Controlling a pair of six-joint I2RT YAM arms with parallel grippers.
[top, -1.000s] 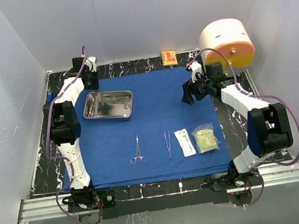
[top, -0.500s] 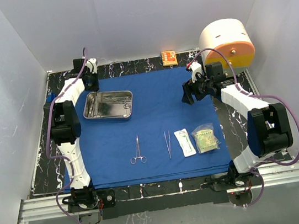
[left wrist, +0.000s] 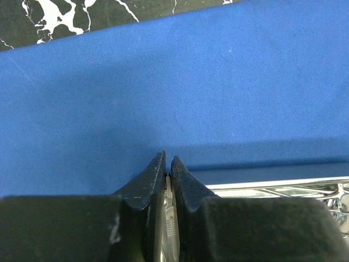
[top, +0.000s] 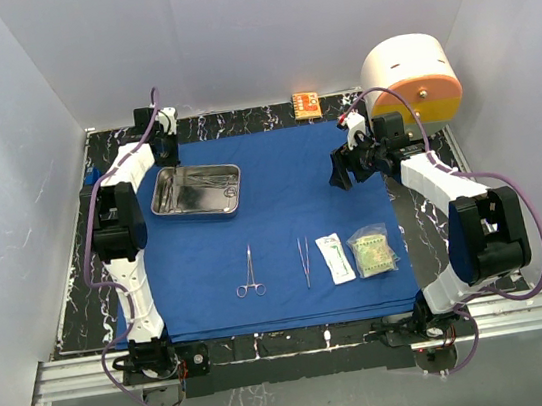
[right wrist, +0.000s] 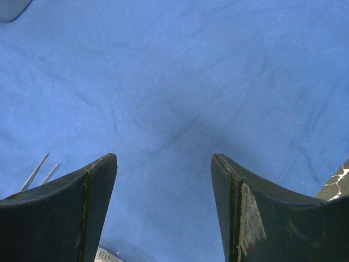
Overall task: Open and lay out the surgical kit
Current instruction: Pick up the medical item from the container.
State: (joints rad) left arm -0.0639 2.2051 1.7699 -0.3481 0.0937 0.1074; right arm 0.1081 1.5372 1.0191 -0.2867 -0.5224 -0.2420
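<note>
The surgical kit's blue cloth [top: 283, 216] lies spread flat on the table. On it are a steel tray [top: 161, 210] with instruments at the back left, ring-handled forceps [top: 249, 275], tweezers [top: 303, 261], a white packet [top: 335, 258] and a greenish packet [top: 372, 251]. My left gripper [top: 169, 163] is at the tray's far left end. In the left wrist view it [left wrist: 168, 159] is shut on a slim metal instrument [left wrist: 169, 218], above the tray rim [left wrist: 272, 184]. My right gripper [top: 339, 168] hovers open over bare cloth [right wrist: 174, 82], its jaws [right wrist: 163, 158] holding nothing.
A large cream-and-orange cylinder [top: 413, 77] stands at the back right, close behind the right arm. A small orange box [top: 306, 104] lies at the cloth's far edge. The black marbled table [top: 80, 280] is enclosed by white walls. Tweezer tips [right wrist: 38, 169] show in the right wrist view.
</note>
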